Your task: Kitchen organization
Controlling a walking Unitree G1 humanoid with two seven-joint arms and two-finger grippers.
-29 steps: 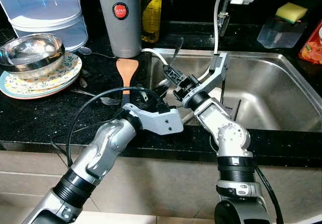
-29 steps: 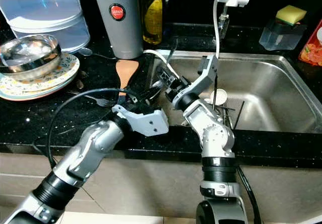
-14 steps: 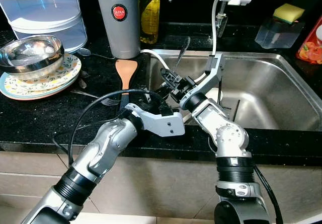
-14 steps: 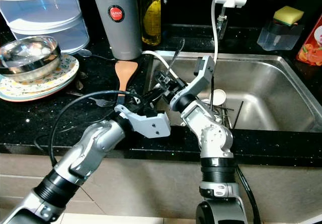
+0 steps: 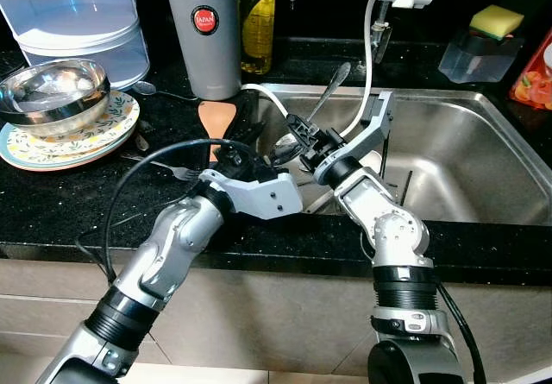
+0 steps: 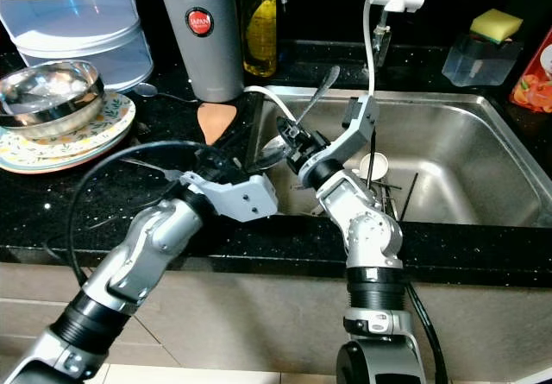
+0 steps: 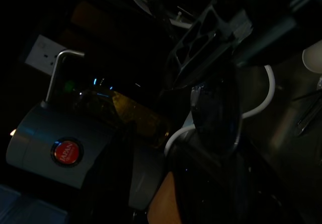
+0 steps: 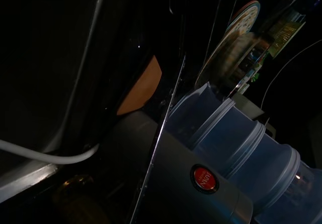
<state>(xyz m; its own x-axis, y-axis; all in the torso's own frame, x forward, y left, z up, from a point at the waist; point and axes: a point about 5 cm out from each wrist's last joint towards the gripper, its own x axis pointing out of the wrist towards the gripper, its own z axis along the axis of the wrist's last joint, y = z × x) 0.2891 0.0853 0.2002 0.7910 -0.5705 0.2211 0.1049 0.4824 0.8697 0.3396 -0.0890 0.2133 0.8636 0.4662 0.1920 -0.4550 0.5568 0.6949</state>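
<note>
The metal spoon (image 5: pixel 330 89) now stands about as high as a second ago, its bowl pointing toward one o'clock above the sink's (image 5: pixel 483 155) left rim; the right gripper (image 5: pixel 302 135) has its two black fingers closed on the lower end of the handle, and over the last second it has tipped the spoon to the right; I judge this a pick-up out of the sink, the utensil now clear to be carried to the counter. The left gripper (image 5: pixel 226 154) has drawn back toward nine o'clock of the spoon, over the counter (image 5: pixel 78 196) edge; whether its fingers are parted I cannot tell. At ten o'clock of the spoon lies the wooden spatula (image 5: pixel 216 118), with the grey flask (image 5: pixel 203 30) beyond it at eleven; the steel bowl (image 5: pixel 53 90) on plates (image 5: pixel 103 134) sits far off at nine o'clock.
</note>
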